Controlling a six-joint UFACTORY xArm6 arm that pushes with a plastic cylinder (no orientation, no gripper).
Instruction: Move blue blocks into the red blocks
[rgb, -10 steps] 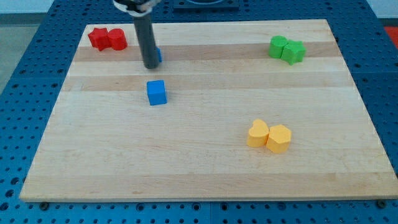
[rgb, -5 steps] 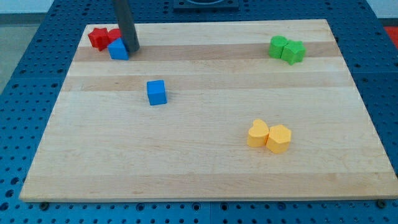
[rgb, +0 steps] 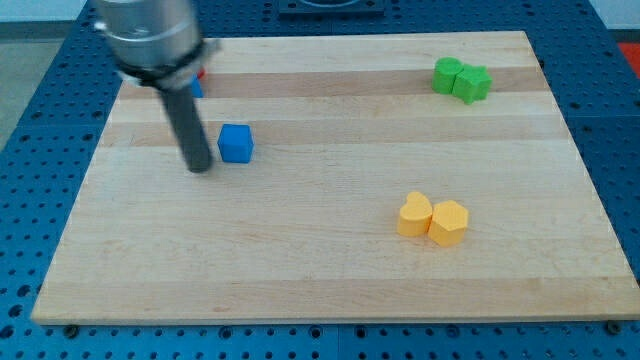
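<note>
A blue cube (rgb: 236, 143) lies on the wooden board (rgb: 330, 250), left of its middle. My tip (rgb: 200, 166) rests on the board just to the left of this cube, a small gap between them. The arm's body hides most of the red blocks at the top left; only a sliver of red (rgb: 201, 73) and a bit of the second blue block (rgb: 196, 88) show beside the rod.
Two green blocks (rgb: 461, 79) sit together at the top right. Two yellow blocks (rgb: 432, 219) sit together at the lower right. The blue perforated table surrounds the board.
My tip has left the top left corner and come down to the blue cube's left side. The blue cube has shifted slightly left and up. The arm now covers the red blocks.
</note>
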